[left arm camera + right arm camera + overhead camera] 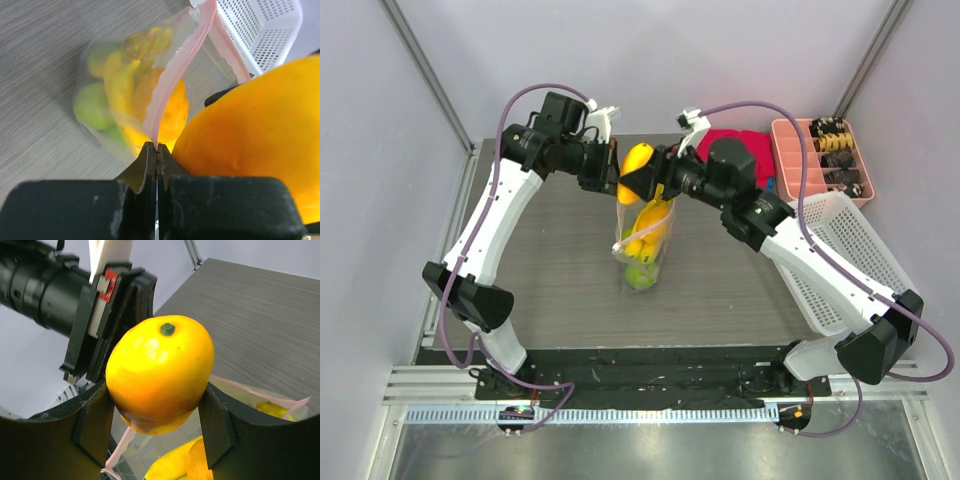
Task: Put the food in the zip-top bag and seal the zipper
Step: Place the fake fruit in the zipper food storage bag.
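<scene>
The clear zip-top bag (645,250) hangs upright at mid-table with yellow bananas (120,85), an orange (167,107) and green fruits (92,102) inside. My left gripper (610,172) is shut on the pale pink zipper strip (172,75) and holds the bag's mouth up. My right gripper (638,182) is shut on a yellow-orange toy fruit (160,372) with a green stem and holds it just above the open mouth, close beside the left gripper. No grape bunch shows.
A white mesh basket (840,260) lies at the right. A pink compartment tray (820,160) with small dark items and a red cloth (735,145) sit at the back right. Grey walls and metal posts close in the back.
</scene>
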You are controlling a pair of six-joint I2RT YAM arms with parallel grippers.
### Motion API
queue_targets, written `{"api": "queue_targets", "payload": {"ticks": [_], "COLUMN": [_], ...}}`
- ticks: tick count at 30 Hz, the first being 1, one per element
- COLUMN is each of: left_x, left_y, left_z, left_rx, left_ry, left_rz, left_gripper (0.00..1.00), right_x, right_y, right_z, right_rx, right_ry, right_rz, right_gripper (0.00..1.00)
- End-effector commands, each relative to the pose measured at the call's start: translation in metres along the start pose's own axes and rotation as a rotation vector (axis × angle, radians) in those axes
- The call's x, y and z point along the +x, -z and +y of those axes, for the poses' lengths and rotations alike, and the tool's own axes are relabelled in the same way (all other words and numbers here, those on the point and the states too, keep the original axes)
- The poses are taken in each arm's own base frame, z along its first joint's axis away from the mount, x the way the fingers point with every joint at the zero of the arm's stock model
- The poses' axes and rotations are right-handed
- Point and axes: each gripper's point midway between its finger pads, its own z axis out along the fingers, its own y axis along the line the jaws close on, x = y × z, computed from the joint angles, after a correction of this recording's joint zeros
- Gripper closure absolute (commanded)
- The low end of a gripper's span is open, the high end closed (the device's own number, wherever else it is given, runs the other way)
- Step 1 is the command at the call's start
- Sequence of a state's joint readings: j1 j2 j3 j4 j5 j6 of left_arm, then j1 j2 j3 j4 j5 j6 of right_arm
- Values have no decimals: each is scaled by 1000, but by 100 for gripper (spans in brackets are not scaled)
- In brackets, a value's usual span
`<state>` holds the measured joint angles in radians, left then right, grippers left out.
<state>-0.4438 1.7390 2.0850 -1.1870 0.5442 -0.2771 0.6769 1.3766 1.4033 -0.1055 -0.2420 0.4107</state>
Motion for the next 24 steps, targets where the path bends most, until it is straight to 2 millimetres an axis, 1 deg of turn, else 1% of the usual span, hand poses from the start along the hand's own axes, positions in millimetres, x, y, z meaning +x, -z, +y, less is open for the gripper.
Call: {"api": "queue_targets", "payload": {"ticks": [1,2,3,4,6,7,8,10,11,12,13,15,16,17,19,20,21,22,24], "left_x": [-15,-15,-15,-15,-15,-15,-15,-14,-14,-14,-14,-14,-15,-14,-15,-14,-13,-14,-14], "left_y": [11,11,11,11,12,13,13,12,12,12,12,11,11,11,10,11,11,11,11], "left_z": [-13,-13,-12,-13,-12,-13,-13,-12,-11,-11,-12,-12,-11,-12,-11,-12,-11,-12,-13], "left_rx": [28,27,27,27,24,26,26,24,24,25,26,27,27,29,29,30,29,32,35], "left_ry": [-35,-37,-39,-40,-43,-45,-46,-45,-42,-44,-47,-51,-51,-55,-58,-62,-64,-65,-71], "left_rz": [-59,-60,-60,-61,-63,-63,-64,-61,-59,-58,-58,-57,-59,-57,-56,-55,-53,-53,-58], "left_gripper": [100,100,100,100,100,100,100,100,100,100,100,100,100,100,100,100,100,100,100], "right_x": [-5,5,9,15,19,25,27,30,32,29,20,8,-7,-16,-40,-47,-55,-58,-55], "right_y": [6,7,7,8,12,14,15,20,21,23,26,29,33,35,42,45,49,55,60], "right_z": [7,10,11,9,8,6,7,14,21,25,34,42,50,52,51,48,38,30,11], "right_rx": [43,39,41,67,85,92,85,58,21,6,-16,-42,-58,-59,-21,2,55,92,160], "right_ry": [81,80,78,77,75,72,68,64,61,56,55,76,98,119,185,207,220,232,234], "right_rz": [-61,-38,-25,-8,3,26,38,60,77,75,61,44,16,1,-48,-63,-83,-89,-79], "right_gripper": [85,85,84,84,84,83,69,43,19,11,7,5,5,5,5,7,8,9,13]}}
